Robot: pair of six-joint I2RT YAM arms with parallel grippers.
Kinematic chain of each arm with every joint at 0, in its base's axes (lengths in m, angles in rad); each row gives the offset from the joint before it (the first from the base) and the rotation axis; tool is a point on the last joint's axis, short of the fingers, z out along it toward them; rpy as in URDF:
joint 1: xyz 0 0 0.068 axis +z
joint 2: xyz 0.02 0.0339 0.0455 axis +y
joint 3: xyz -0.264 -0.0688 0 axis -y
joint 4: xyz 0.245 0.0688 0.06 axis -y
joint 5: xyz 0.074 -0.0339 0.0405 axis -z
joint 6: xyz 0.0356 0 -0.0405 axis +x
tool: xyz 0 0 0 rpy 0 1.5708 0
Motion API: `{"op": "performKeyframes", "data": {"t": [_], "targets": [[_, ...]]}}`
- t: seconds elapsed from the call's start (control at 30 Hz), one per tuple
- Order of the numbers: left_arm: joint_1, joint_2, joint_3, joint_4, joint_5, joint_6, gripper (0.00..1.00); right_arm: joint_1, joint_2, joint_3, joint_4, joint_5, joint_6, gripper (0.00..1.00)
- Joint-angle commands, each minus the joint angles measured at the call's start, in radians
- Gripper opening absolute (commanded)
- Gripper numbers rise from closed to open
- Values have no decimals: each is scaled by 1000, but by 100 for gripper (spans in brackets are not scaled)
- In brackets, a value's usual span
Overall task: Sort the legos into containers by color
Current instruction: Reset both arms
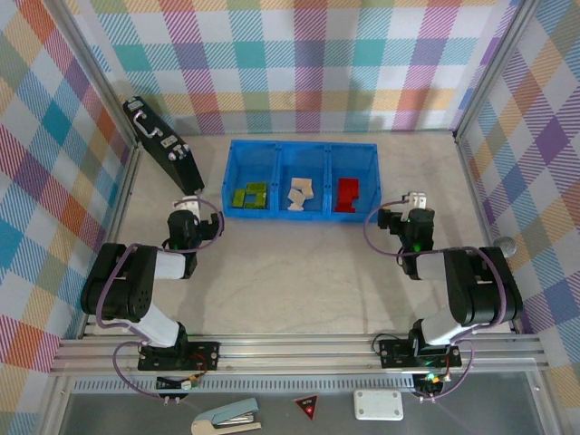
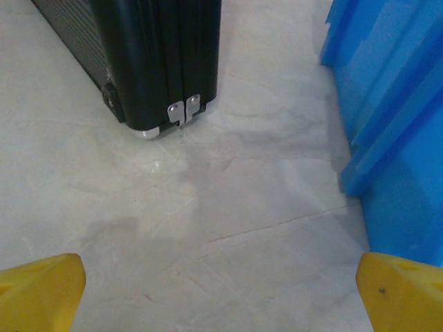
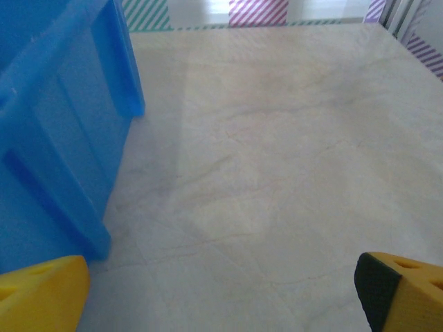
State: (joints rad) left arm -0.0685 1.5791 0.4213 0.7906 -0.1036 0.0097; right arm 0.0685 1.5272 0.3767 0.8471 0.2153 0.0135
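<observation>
The blue tray (image 1: 302,147) of three containers lies across the back of the table. Lime green legos (image 1: 248,196) fill its left compartment, cream legos (image 1: 300,193) the middle one, red legos (image 1: 347,194) the right one. My left gripper (image 1: 187,203) hovers low over the table just left of the tray, open and empty. Its yellow fingertips (image 2: 41,290) frame bare table, with the tray's wall (image 2: 394,104) at the right. My right gripper (image 1: 414,199) sits right of the tray, open and empty, its fingertips (image 3: 43,294) beside the tray's corner (image 3: 62,138).
A black case (image 1: 163,145) with silver latches leans at the back left, close ahead of the left gripper, and its corner (image 2: 149,62) looms in the left wrist view. Checkered walls enclose the table. A stapler (image 1: 225,419), red triangle sticker (image 1: 307,408) and white box (image 1: 379,404) lie below the rail.
</observation>
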Motion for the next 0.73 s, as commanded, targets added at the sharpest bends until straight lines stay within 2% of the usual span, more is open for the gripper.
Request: {"op": "performKeyframes", "data": {"t": [0.0, 0.17, 0.7], "targets": [[9, 1, -1, 52, 34, 20, 100, -6, 8, 4, 59, -65, -7, 99], [-4, 1, -2, 55, 16, 29, 100, -10, 9, 7, 43, 1, 24, 99], [-4, 0, -3, 53, 19, 28, 100, -12, 7, 11, 29, -41, 12, 99]]}}
